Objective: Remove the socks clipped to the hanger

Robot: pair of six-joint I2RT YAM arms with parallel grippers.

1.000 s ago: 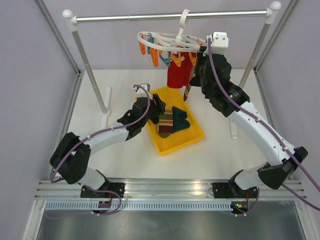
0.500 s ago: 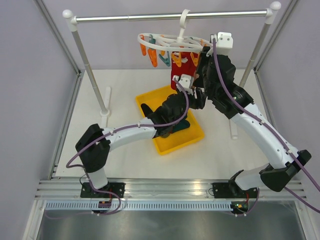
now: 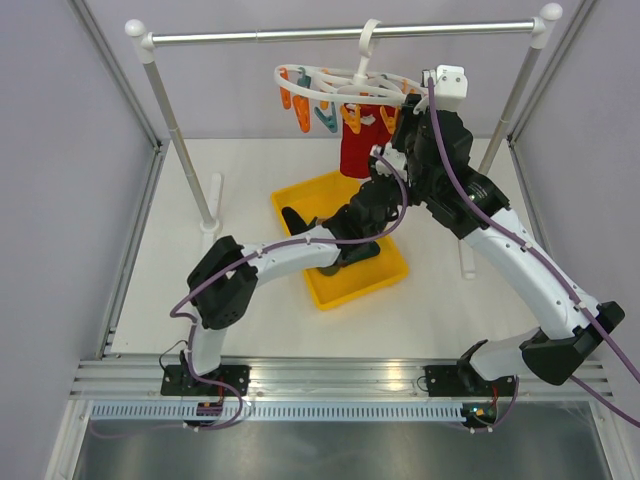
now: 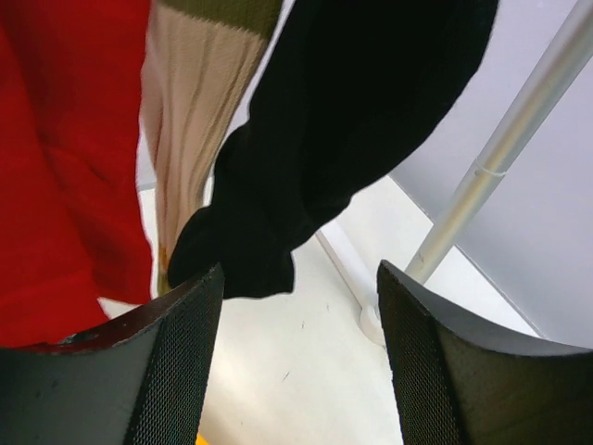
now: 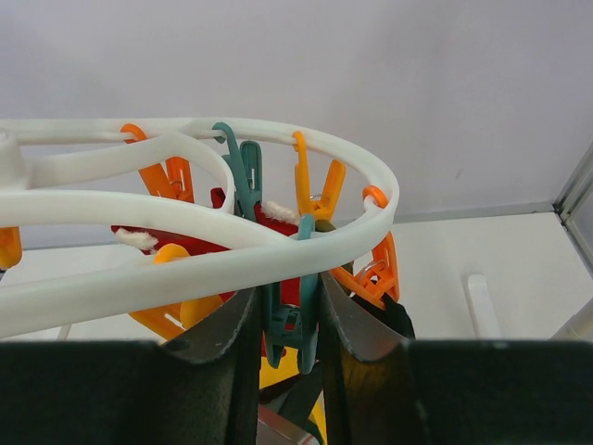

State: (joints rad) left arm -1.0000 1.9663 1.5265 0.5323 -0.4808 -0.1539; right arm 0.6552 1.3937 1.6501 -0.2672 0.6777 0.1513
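**Top view.** Change: the left gripper (image 3: pixel 388 172), a second ago at the 9 o'clock rim of the yellow tray (image 3: pixel 385 275), has risen to the tray's 1 o'clock, just under the hanging red sock (image 3: pixel 355 152). The right gripper (image 3: pixel 408 105) stays at the 3 o'clock side of the hanger (image 3: pixel 300 72). The hanger is a white moulded oval ring hooked on a metal rail (image 3: pixel 250 35). The tray is rigid plastic and holds loose socks (image 3: pixel 362 250).

**Left wrist.** The mesh-textured fingers (image 4: pixel 176 371) stand wide apart and grip nothing. The black sock (image 4: pixel 352 120), limp knit, hangs at 12 o'clock, its tip just above them. The tan ribbed sock (image 4: pixel 199 102) and the red sock hang at 10 o'clock. A smooth metal post (image 4: pixel 519 130) is at 2 o'clock.

**Right wrist.** The jaws are nearly closed, pinching a glossy teal clip (image 5: pixel 289 324) under the ring. Orange clips (image 5: pixel 320 185) are at 12 o'clock.
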